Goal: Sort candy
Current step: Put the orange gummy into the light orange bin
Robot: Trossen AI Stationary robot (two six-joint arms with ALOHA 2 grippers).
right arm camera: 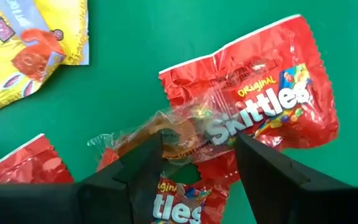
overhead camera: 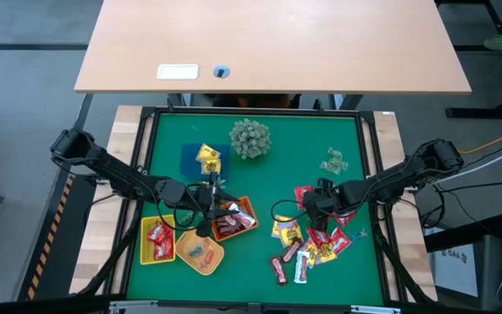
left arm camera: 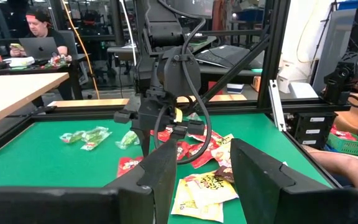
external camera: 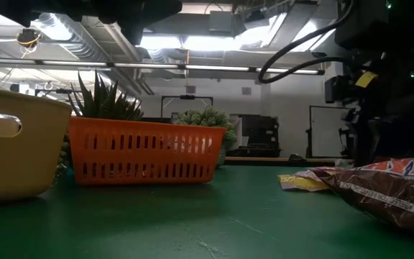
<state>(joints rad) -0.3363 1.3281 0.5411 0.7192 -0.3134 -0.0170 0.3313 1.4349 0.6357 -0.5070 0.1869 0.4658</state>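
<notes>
A heap of candy [overhead camera: 308, 244] lies at the near right of the green mat: red packets, yellow packets and dark brown bars. My right gripper [overhead camera: 314, 208] hangs over its far edge, pointing steeply down and open. In the right wrist view its fingers [right arm camera: 197, 165] stand either side of a small clear wrapped piece [right arm camera: 166, 134], which lies on red packets [right arm camera: 272, 99]. My left gripper [overhead camera: 209, 214] is open and empty, held level above the orange tray [overhead camera: 234, 218]. In its own wrist view its fingers [left arm camera: 201, 177] point toward the right arm. Greenish pieces [overhead camera: 334, 161] lie farther back. My right gripper comes down on the clear wrapped piece from above, one finger [right arm camera: 145, 165] at the crumpled wrapper's edge [right arm camera: 157, 127]. I cannot tell whether that finger touches it. The piece lies flat on the red packets.
Two yellow trays [overhead camera: 158, 242] [overhead camera: 200, 253] hold sweets near the mat's near left, beside the orange tray. A blue tray [overhead camera: 197, 157] with a yellow packet and a spiky pale green plant ball [overhead camera: 249, 138] stand farther back. A black frame [overhead camera: 369, 139] rims the mat.
</notes>
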